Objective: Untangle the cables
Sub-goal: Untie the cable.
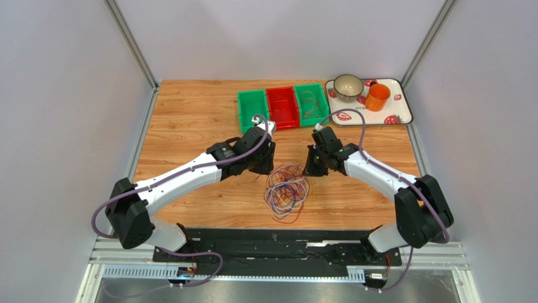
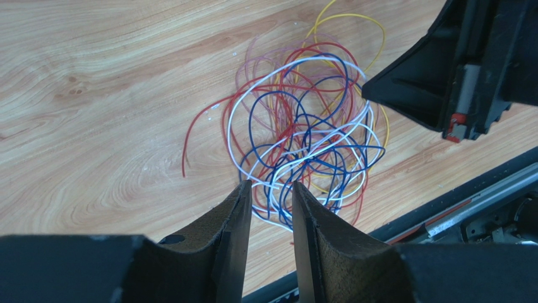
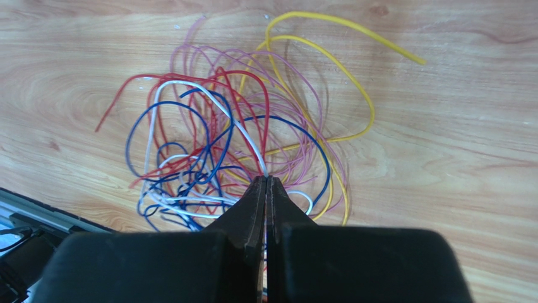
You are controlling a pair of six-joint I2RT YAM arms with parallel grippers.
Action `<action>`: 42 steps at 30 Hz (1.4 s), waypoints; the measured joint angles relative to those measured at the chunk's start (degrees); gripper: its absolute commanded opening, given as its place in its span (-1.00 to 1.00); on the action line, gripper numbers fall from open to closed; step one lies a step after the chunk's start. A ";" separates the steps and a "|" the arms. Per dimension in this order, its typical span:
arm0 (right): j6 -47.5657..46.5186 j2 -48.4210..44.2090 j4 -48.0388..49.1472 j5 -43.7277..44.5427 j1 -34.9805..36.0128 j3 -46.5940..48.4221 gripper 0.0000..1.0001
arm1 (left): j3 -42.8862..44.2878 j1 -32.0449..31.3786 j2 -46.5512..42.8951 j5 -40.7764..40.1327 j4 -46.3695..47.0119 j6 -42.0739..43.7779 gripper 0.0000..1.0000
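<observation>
Centrally, a tangled heap of cables (image 1: pixel 287 191) in red, blue, white, yellow and purple lies on the wooden table (image 1: pixel 189 113), near its front edge and between the 2 arms. The right gripper (image 3: pixel 266 184) has its jaws pressed fully together at the heap's edge, pinching a white strand that runs into the tips. The left gripper (image 2: pixel 270 205) hangs over the opposite side, jaws partly apart and gripping nothing. At the back of the table stand 3 containers in a row: a green bin (image 1: pixel 252 108), a red bin (image 1: pixel 281 106) and a second green bin (image 1: pixel 311 102) with thin loops inside. Just beside them, a strawberry-patterned tray (image 1: pixel 404 107) carries a bowl (image 1: pixel 348 87) and an orange cup (image 1: pixel 377 97).
</observation>
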 measured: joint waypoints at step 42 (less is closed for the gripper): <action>-16.48 -6.75 -3.61 -1.79 0.07 61.94 -1.00 | -3.80 0.00 -39.26 -14.91 -26.80 3.82 -0.03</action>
